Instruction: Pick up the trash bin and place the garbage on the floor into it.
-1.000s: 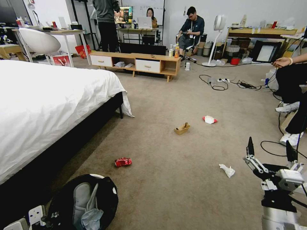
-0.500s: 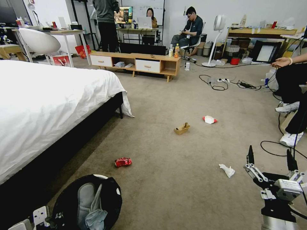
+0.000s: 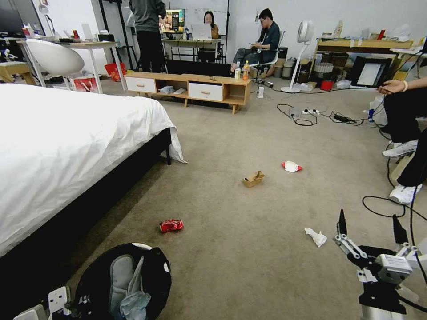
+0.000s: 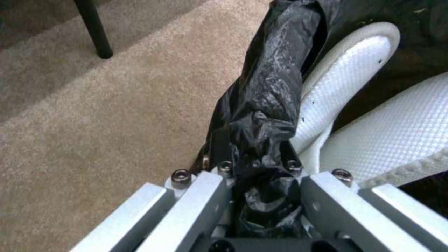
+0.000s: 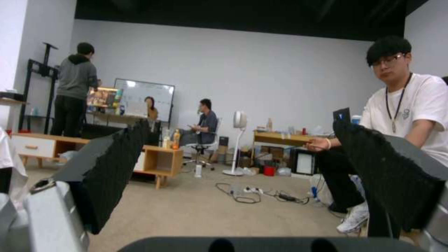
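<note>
The beige carpet (image 3: pixel 249 249) carries 4 scraps. The trash bin (image 3: pixel 133 278) hangs low beside the bed (image 3: pixel 66 146), left gripper (image 4: pixel 254 168) clamped on its bag-lined rim. Right gripper (image 3: pixel 369 226) hovers, fingers apart, near the crumpled tissue (image 3: pixel 316 237), likely the next pick: lower and close.

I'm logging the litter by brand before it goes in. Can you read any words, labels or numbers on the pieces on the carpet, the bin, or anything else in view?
No text can be read.
Red wrapper: print too small to read.
Red-and-white packet: too small.
Folded cardboard, tissue: no print visible.
Trash bin, held by left gripper: no label visible.
Red bag by the bed: markings blurred.
Whiteboard: nothing legible.
</note>
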Controlling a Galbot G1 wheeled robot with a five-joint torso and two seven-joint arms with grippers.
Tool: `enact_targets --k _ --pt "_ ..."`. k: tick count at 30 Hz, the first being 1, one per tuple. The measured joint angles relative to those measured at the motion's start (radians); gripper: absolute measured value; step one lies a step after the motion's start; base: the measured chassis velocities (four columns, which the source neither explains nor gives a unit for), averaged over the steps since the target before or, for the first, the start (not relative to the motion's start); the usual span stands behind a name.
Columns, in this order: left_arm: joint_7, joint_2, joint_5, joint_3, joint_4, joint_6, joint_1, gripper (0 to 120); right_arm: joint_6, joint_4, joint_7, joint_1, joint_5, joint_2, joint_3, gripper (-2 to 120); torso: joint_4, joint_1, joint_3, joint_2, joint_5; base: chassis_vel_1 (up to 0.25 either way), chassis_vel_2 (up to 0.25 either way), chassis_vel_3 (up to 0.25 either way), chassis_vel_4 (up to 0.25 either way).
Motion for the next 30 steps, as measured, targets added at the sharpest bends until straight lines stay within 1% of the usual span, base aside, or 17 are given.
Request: enact_targets --k 9,19,30 --pt "0.0 0.002 0.0 0.001 -0.002 -0.001 0.004 2 0.013 0.0 0.0 -0.016 -0.02 0.007 -0.01 100 0.0 0.0 0.0 0.0 0.0 0.0 0.0 0.0 0.0" --pt "0.0 -0.002 0.003 0.008 -0.007 -0.001 0.009 2 0.026 0.002 0.003 -0.028 -0.021 0.003 -0.004 100 -0.0002 0.0 0.0 0.0 0.0 -0.07 -0.079 -0.08 -0.076" --pt "-0.003 -0.002 0.001 0.002 -0.018 -0.001 0.02 2 0.032 0.005 0.002 -0.03 -0.031 0.002 -0.006 100 -0.0003 0.0 0.0 0.0 0.0 -0.075 -0.084 -0.089 -0.078"
